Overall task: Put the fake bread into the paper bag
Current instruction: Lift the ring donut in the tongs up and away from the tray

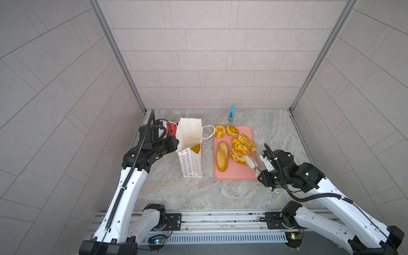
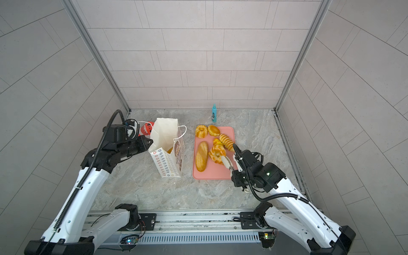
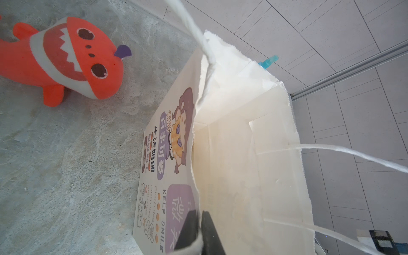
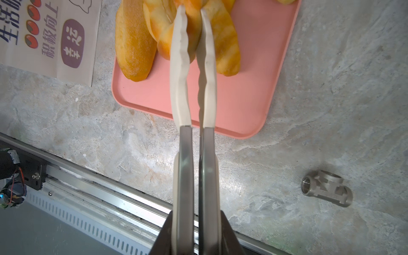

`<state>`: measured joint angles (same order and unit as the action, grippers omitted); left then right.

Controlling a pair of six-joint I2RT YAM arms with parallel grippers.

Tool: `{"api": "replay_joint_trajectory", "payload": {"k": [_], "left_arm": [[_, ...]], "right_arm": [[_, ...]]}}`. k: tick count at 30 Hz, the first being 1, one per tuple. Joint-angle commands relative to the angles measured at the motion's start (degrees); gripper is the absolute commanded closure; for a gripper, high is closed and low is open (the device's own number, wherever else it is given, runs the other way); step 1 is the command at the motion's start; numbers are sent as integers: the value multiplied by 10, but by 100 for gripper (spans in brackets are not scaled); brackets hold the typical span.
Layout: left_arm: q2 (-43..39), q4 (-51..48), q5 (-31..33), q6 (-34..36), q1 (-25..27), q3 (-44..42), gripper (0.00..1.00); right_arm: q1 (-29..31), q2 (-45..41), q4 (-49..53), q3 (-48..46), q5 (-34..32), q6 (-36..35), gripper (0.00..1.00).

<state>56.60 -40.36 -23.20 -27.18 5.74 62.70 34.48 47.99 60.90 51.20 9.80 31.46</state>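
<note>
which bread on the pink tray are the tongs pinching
The braided ring, beside the long loaf; the tongs close on its rim, the other breads lie untouched.

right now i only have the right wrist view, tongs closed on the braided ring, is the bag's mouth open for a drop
Observer: Yes, the left gripper pinches the paper bag's rim, and the mouth stands open.
Operator: anything inside it
Observer: One yellow bun lies inside.
Operator: what sits at the tray's far end, past my frame
Observer: A fluted ring, a round bun and a striped roll lie at the far end of the pink tray.
</note>
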Motion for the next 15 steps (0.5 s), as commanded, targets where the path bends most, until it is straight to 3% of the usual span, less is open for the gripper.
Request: {"api": "replay_joint_trajectory", "payload": {"k": [1, 15], "left_arm": [[-5, 8, -4, 1, -2, 1, 88], [-6, 9, -5, 2, -3, 1, 88]], "right_arm": [[-8, -2, -2, 21, -17, -7, 79], [-33, 25, -23, 72, -18, -20, 79]]}}
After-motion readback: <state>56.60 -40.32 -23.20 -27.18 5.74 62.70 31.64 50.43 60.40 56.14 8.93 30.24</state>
